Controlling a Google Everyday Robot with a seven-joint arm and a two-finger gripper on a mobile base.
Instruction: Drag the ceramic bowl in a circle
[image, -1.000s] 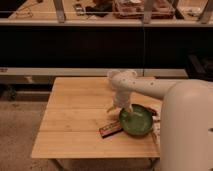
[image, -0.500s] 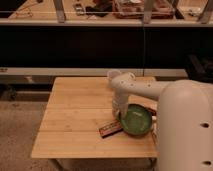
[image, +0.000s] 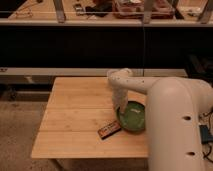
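The ceramic bowl (image: 133, 118), green inside with a dark rim, sits near the right front part of the wooden table (image: 75, 115). My white arm reaches from the right, bends at an elbow behind the bowl and comes down to it. My gripper (image: 120, 108) is at the bowl's left rim, touching or inside it. My large white arm body hides the bowl's right side. A small dark rectangular box (image: 109, 130) lies just left and in front of the bowl. The white cup is hidden.
The table's front edge is close to the bowl and box. A dark counter with glass front (image: 100, 45) runs behind the table. My arm's big white body (image: 177, 130) fills the right foreground.
The bowl has shifted slightly with my gripper at its left rim; the arm's forearm has swung a little. The dark box stays in about the same place.
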